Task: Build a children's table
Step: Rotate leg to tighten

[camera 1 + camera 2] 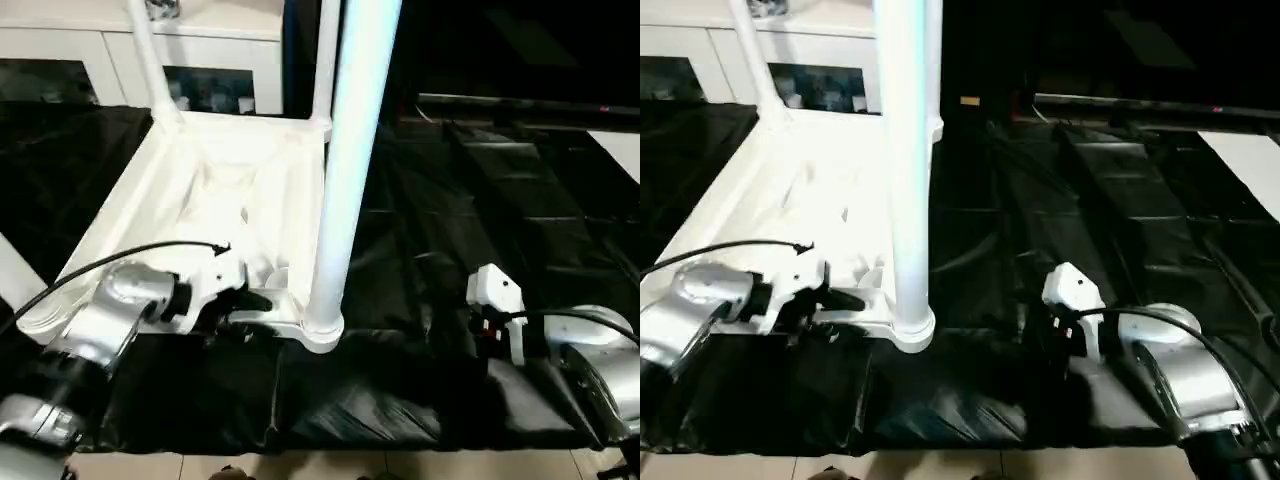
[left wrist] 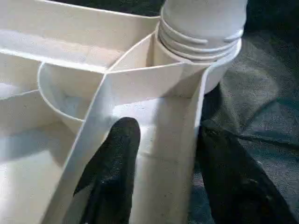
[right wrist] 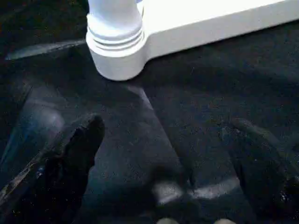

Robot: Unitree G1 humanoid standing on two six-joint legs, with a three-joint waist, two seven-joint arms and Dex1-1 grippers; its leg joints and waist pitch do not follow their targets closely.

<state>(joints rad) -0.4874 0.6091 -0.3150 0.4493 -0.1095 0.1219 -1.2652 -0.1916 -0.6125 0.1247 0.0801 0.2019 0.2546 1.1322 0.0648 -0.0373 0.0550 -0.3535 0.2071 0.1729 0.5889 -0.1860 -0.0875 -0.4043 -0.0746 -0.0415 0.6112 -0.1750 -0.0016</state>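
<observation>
The tabletop (image 1: 215, 205) lies ribbed side up on the black cloth (image 1: 450, 210) in front of me, with legs (image 1: 350, 160) standing in its corner sockets. My left gripper (image 2: 163, 179) pinches the tabletop's side wall just beside the near corner leg, one finger (image 2: 114, 163) inside the rim and the other outside. My right gripper (image 3: 163, 172) hangs spread wide over the cloth, near that corner, grasping nothing.

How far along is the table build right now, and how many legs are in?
Four legs stand in the upturned tabletop: the near-right leg seated in its corner socket, two at the far corners. The left gripper straddles the tabletop's edge wall by that socket. The right gripper hangs open over black cloth. The near-left corner shows at the left edge, with the fourth leg rising from it out of view.
</observation>
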